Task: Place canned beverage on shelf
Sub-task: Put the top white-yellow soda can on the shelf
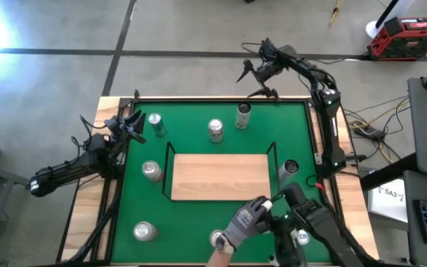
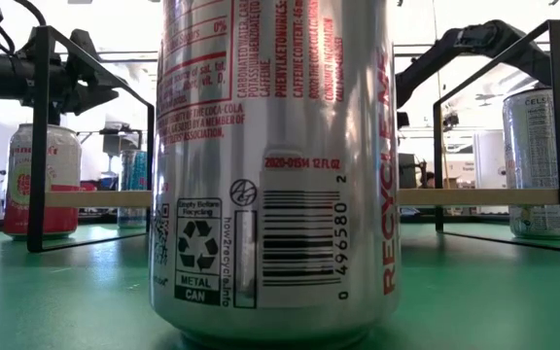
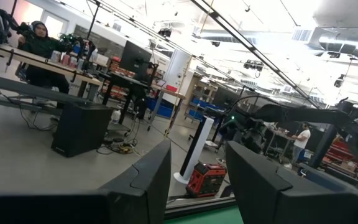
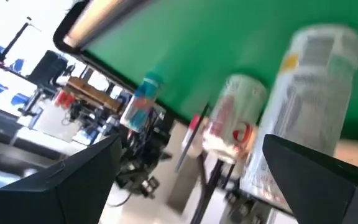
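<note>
The shelf point(image 1: 221, 176), a light-wood board with a black wire rail, lies in the middle of the green table. Several silver cans stand upright around it, such as one point(image 1: 215, 130) beyond its far edge and one point(image 1: 151, 170) at its left. Another can point(image 1: 217, 239) stands at the near edge and fills the low view point(image 2: 275, 165). My right gripper point(image 1: 273, 210) is open at the far right, above the table; its wrist view point(image 4: 185, 155) shows blurred cans ahead and nothing between the fingers. My left gripper point(image 1: 130, 127) waits part open at the far left, off the table.
A person's grey gloved hand point(image 1: 245, 222) reaches in from the near edge, right beside another dark arm and the near can. A silver can point(image 1: 289, 169) stands right of the shelf. My right arm point(image 1: 295, 67) stands beyond the far right corner.
</note>
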